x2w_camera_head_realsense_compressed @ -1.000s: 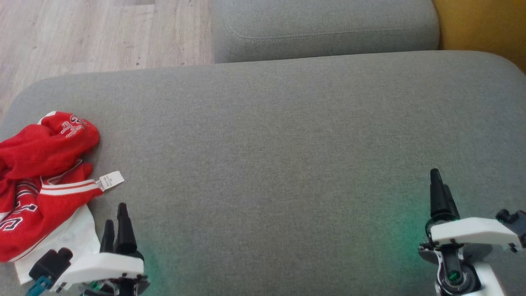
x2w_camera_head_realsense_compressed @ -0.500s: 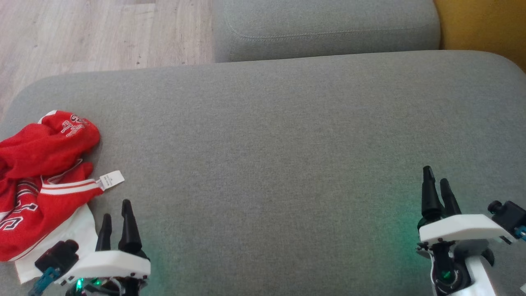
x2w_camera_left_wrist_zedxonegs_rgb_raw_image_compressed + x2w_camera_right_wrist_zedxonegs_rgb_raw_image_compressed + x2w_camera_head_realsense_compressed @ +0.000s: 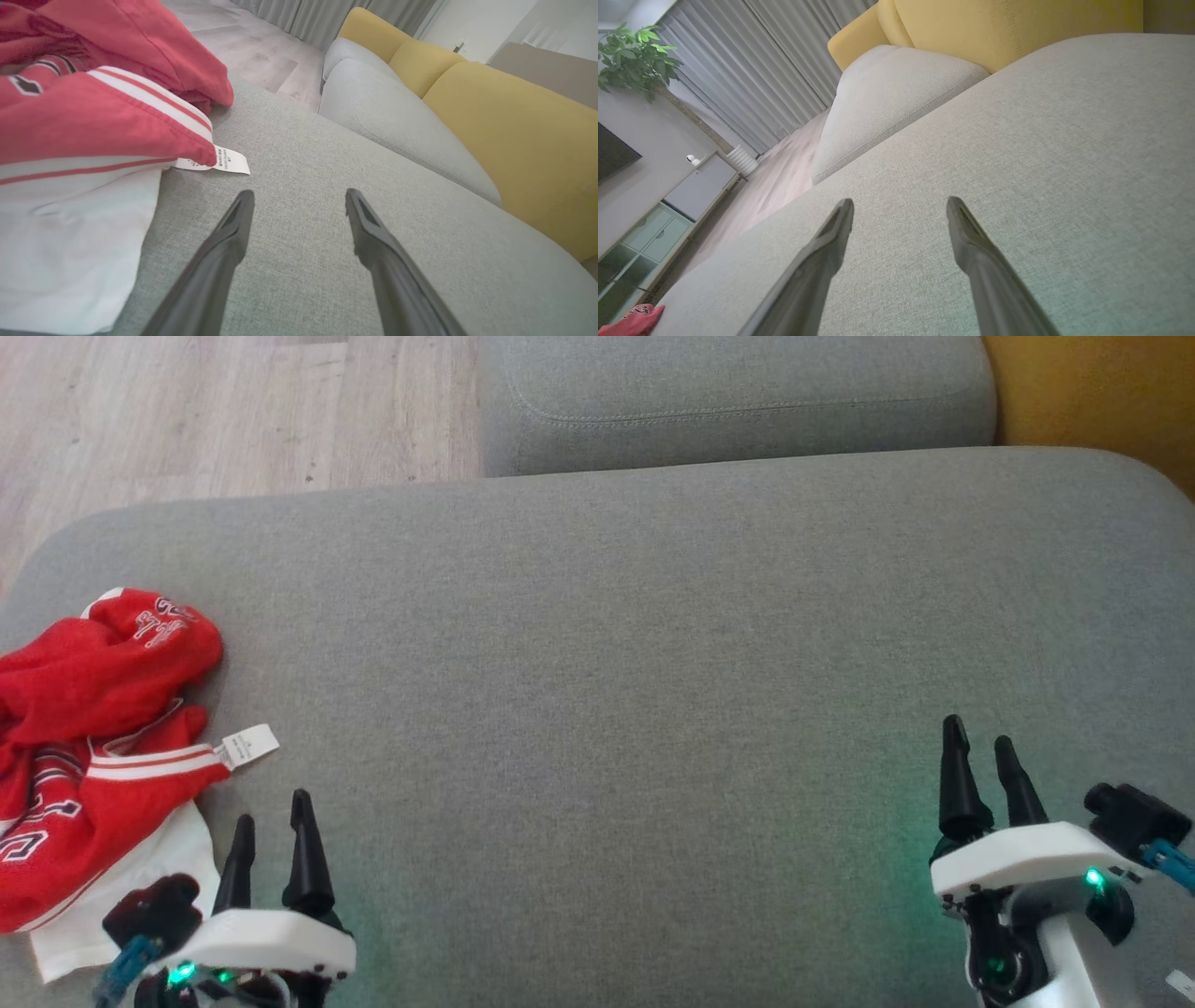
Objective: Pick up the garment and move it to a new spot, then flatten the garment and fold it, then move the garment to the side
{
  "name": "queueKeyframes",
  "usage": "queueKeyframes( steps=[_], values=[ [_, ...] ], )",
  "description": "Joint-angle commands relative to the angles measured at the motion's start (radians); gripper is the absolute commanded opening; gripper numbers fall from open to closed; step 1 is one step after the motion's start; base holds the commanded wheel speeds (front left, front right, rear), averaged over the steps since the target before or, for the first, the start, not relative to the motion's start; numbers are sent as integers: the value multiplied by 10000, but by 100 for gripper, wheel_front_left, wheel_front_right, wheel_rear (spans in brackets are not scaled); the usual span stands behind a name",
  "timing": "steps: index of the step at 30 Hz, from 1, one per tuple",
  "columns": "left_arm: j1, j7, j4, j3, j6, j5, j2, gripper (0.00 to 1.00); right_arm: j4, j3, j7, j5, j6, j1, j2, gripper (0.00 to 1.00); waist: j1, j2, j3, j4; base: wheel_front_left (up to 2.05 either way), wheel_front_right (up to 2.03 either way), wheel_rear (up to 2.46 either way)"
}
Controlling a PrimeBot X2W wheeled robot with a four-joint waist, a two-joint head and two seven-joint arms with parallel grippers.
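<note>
The garment [image 3: 89, 747] is a crumpled red jersey with white stripes, white lettering and a white lining, lying at the left edge of the grey cushion [image 3: 607, 663]. A white care tag [image 3: 247, 747] sticks out from its hem. In the left wrist view the garment [image 3: 84, 112] sits left of the fingers and the tag [image 3: 224, 161] lies just ahead of them. My left gripper [image 3: 271, 812] hovers open just right of the garment's near corner, touching nothing. My right gripper [image 3: 978, 745] stands open over bare cushion at the lower right. Both wrist views show spread fingers, left gripper [image 3: 299, 196] and right gripper [image 3: 900, 205], empty.
A second grey cushion [image 3: 738, 401] lies behind the main one, with a yellow sofa back [image 3: 1092, 392] at the far right. Wooden floor [image 3: 215, 411] runs beyond the cushion's left and far edges. A plant [image 3: 635, 60], curtains and a low cabinet [image 3: 668, 214] show far off.
Both grippers have turned about their wrists, so their two fingers now show side by side. The left gripper has stayed in place; the right one has slid slightly left. The garment has not moved.
</note>
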Motion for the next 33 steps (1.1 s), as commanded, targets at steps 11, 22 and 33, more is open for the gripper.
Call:
queueKeyframes(
  steps=[11,22,33],
  values=[
    [-888,-432,-82,101,77,1688,245,100,-93,181,-461,-1660,110,-954,-6,100,0,-1,64,-14,0,0,0],
    [-1462,-755,246,27,143,3130,340,100,224,241,-786,-3182,125,-1635,-10,100,0,-1,94,-3,0,0,0],
    [-1301,-1078,554,120,348,4381,237,100,730,177,-1109,-4787,140,-1589,-6,100,0,-1,47,6,0,0,0]
  ],
)
